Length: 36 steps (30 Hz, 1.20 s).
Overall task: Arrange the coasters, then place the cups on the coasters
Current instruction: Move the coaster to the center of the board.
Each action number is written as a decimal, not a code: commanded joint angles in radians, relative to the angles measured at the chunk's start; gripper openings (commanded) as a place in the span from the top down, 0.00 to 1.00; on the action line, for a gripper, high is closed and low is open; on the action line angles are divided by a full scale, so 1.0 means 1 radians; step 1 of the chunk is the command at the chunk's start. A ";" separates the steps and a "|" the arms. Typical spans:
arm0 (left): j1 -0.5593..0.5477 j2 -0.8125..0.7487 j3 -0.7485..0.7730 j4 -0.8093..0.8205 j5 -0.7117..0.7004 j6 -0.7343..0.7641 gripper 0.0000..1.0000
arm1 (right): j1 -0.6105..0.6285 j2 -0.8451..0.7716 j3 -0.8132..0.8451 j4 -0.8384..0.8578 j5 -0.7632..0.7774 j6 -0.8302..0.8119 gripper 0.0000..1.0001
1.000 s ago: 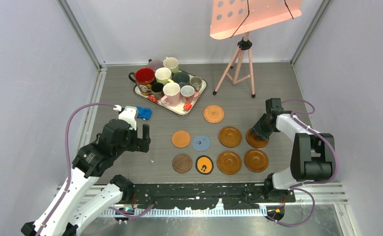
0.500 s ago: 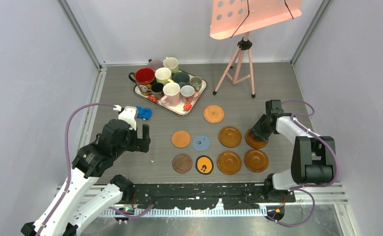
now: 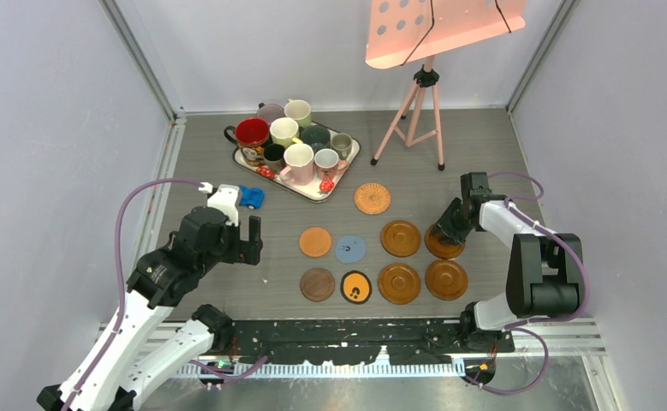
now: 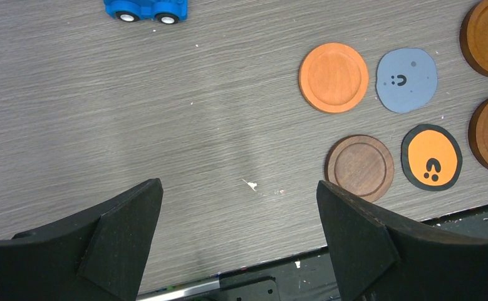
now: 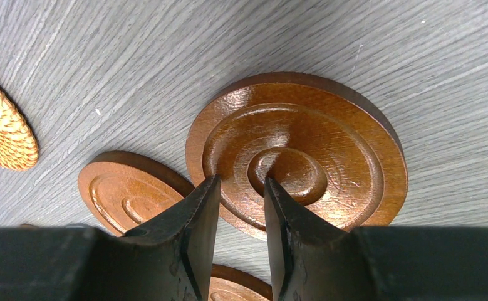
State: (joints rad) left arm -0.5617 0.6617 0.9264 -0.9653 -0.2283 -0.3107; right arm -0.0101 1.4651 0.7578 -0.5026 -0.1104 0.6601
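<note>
Right now I'd say I'm arranging the coasters (image 3: pixel 399 282): my right gripper (image 5: pixel 241 185), fingers narrow, rests on a glossy brown round wooden coaster (image 5: pixel 329 144) at centre right of the overhead view. My left gripper (image 4: pixel 238 188) gapes wide and empty. Next, my right gripper opens.

The surface (image 3: pixel 484 154) is grey, streaked with fine wood grain. The glossy brown coaster (image 5: pixel 329 144) shows turned concentric rings, as do three more brown coasters (image 3: pixel 399 282). At their nine o'clock are an orange coaster (image 4: pixel 333 77), a blue coaster (image 4: pixel 407 80) with a tiny black smiling face, a dark wood coaster (image 4: pixel 359 168), and a black coaster (image 4: pixel 431 157) whose orange centre bears black dots. The woven coaster (image 3: pixel 372 199) is tan-orange. The toy car (image 4: pixel 146 9) is bright blue. The tray (image 3: pixel 306 193) is white with red strawberries; on it are a dark cup (image 3: pixel 252 131) that is red inside and a pink cup (image 3: pixel 299 163). The left hand (image 4: pixel 238 188) and right hand (image 5: pixel 241 182) are black.
</note>
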 commanded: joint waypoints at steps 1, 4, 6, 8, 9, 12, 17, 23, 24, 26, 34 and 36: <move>-0.002 0.002 -0.001 0.042 -0.017 -0.006 0.03 | 0.010 0.021 0.008 0.003 -0.010 -0.017 0.61; -0.002 0.003 -0.001 0.041 -0.019 -0.006 0.03 | 0.010 0.033 0.021 0.009 -0.019 -0.024 0.61; -0.003 0.004 0.000 0.039 -0.021 -0.005 0.03 | 0.010 0.045 0.030 0.005 -0.024 -0.033 0.61; -0.003 0.002 0.000 0.038 -0.026 -0.007 0.03 | 0.010 0.043 0.036 -0.002 -0.024 -0.040 0.61; -0.002 -0.001 0.000 0.037 -0.027 -0.007 0.03 | 0.010 0.040 0.035 -0.002 -0.023 -0.043 0.61; -0.003 -0.006 -0.001 0.038 -0.028 -0.007 0.03 | 0.010 0.031 0.032 0.017 -0.045 -0.068 0.61; -0.002 -0.014 -0.003 0.039 -0.022 -0.009 0.03 | 0.010 0.048 0.067 -0.009 -0.042 -0.115 0.61; -0.002 -0.015 -0.001 0.045 -0.015 0.002 0.02 | 0.010 0.049 0.098 -0.026 -0.044 -0.119 0.61; -0.003 -0.014 -0.001 0.048 -0.006 0.002 0.02 | 0.010 0.046 0.108 -0.035 -0.038 -0.126 0.61; -0.003 -0.013 -0.001 0.054 0.007 0.002 0.02 | 0.010 0.040 0.128 -0.060 -0.023 -0.141 0.61; -0.003 -0.024 -0.002 0.052 0.015 0.004 0.02 | 0.010 0.015 0.209 -0.144 0.021 -0.183 0.60; -0.003 -0.030 -0.007 0.054 0.019 0.003 0.02 | 0.010 -0.009 0.238 -0.164 0.019 -0.197 0.60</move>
State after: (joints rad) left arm -0.5617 0.6502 0.9260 -0.9573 -0.2234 -0.3099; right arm -0.0071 1.5124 0.9165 -0.6125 -0.1158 0.5037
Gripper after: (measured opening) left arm 0.977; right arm 0.396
